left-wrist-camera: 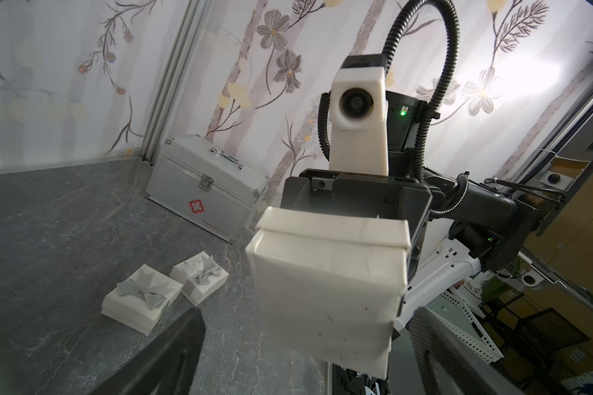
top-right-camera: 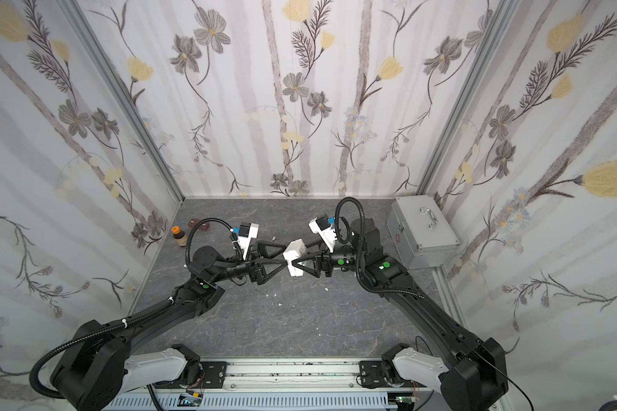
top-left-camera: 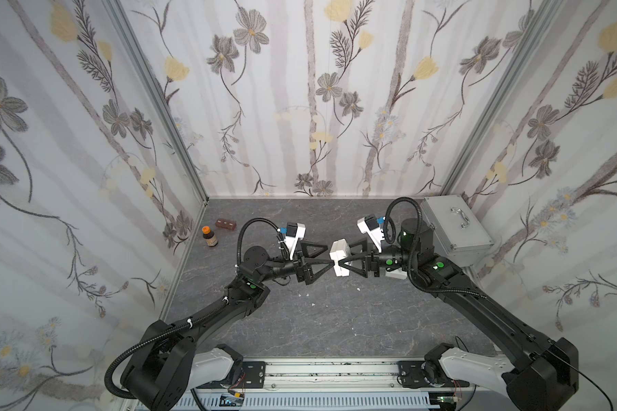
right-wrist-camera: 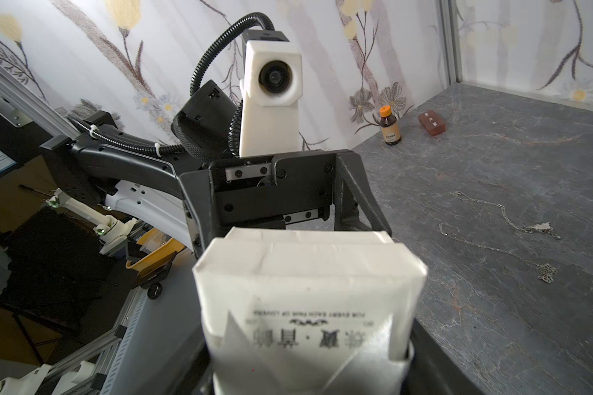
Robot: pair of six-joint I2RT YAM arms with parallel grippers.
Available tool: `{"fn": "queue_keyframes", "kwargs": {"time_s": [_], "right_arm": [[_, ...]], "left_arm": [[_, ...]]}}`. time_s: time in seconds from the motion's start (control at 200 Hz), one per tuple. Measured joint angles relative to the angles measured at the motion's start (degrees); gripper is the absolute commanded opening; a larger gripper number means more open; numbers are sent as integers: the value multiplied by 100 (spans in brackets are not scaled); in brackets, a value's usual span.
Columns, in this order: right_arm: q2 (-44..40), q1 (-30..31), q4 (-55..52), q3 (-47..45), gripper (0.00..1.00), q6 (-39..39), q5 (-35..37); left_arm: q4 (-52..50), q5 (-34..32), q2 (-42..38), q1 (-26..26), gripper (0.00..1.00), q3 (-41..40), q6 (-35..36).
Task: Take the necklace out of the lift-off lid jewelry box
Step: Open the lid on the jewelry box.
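A white jewelry box hangs in the air above the middle of the table, between my two grippers. My right gripper is shut on it; the box's face, with printed text and a grey ribbon, fills the space between its fingers. My left gripper faces it from the other side. Its jaws stand open around the box's plain end, with a gap beside one finger. The lid sits on the box. The necklace is hidden.
Two thin silver chains with pendants lie on the grey table. Two white boxes with grey bows sit below the right arm. A silver case stands at the back right; a brown bottle and a brown block at the back left.
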Motion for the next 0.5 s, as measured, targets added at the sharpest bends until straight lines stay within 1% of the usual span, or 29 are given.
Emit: {"fn": "queue_keyframes", "kwargs": {"time_s": [0.28, 0.5], "right_arm": [[4, -28, 610, -144, 68, 297, -549], [15, -26, 782, -181, 68, 387, -741]], "left_arm": [[481, 264, 24, -76, 94, -7, -127], [695, 302, 190, -85, 92, 17, -229]]}}
